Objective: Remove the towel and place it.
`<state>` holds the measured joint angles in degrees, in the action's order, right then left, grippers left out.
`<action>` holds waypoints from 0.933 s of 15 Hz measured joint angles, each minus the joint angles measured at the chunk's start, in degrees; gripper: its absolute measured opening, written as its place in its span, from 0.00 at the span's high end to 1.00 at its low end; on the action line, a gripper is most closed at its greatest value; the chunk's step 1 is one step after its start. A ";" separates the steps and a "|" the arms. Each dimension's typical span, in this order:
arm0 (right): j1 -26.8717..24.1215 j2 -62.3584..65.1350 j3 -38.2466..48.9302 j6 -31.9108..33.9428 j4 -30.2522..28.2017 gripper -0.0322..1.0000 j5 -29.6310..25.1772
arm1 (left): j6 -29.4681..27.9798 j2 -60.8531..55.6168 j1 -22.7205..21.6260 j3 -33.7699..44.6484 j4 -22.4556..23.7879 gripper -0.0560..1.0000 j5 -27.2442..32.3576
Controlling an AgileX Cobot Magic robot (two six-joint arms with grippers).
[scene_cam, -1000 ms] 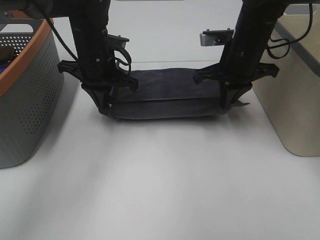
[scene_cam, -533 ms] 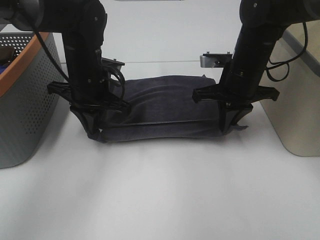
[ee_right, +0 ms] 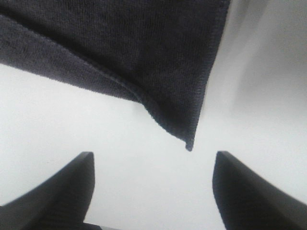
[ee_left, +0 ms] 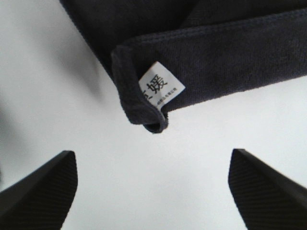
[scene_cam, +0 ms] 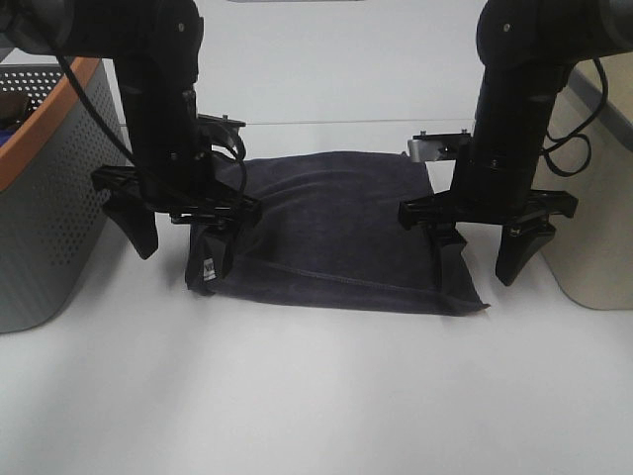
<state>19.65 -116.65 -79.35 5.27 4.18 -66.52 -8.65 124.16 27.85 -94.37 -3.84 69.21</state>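
The dark navy towel (scene_cam: 336, 228) lies spread on the white table (scene_cam: 316, 396), its left front corner folded under with a small white tag (scene_cam: 209, 265) showing. My left gripper (scene_cam: 176, 252) hangs open just over that corner, holding nothing. In the left wrist view the tagged towel (ee_left: 216, 48) corner lies on the table between and ahead of the spread fingers (ee_left: 43, 191). My right gripper (scene_cam: 480, 267) is open over the right front corner. The right wrist view shows the towel (ee_right: 120, 43) corner lying free ahead of the parted fingertips (ee_right: 254, 191).
A grey perforated basket (scene_cam: 49, 198) with an orange rim stands at the left. A beige bin (scene_cam: 593, 198) stands at the right edge, close to the right arm. The white table stretches bare in front of the towel.
Both grippers went from shut on the towel's front corners to open and let go. The bunched, lifted towel dropped and spread flat toward the front of the table.
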 joint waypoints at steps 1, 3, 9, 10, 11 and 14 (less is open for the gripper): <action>0.00 0.00 0.00 0.00 0.00 0.32 -0.11 | 0.23 -0.11 0.00 0.00 -0.23 0.17 0.06; 0.00 0.11 0.00 0.06 0.00 0.32 0.80 | 0.34 -0.11 0.00 0.00 2.46 0.17 0.06; 0.00 0.23 0.00 0.00 3.72 0.32 7.33 | 0.34 -0.11 0.00 0.00 6.30 0.18 -3.04; 0.00 0.23 0.00 -0.11 3.84 0.32 7.22 | 0.29 -0.11 0.00 0.00 6.30 0.19 -6.02; 0.00 0.23 0.00 -0.23 3.90 0.32 7.05 | 0.23 -0.11 0.00 0.00 6.47 0.20 -7.51; 0.00 0.23 0.00 -0.46 4.01 0.32 6.07 | -1.20 -0.11 0.00 0.00 8.71 0.20 -10.77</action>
<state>19.65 -116.43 -79.35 4.81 8.19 -60.45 -9.85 124.05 27.85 -94.37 4.87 58.44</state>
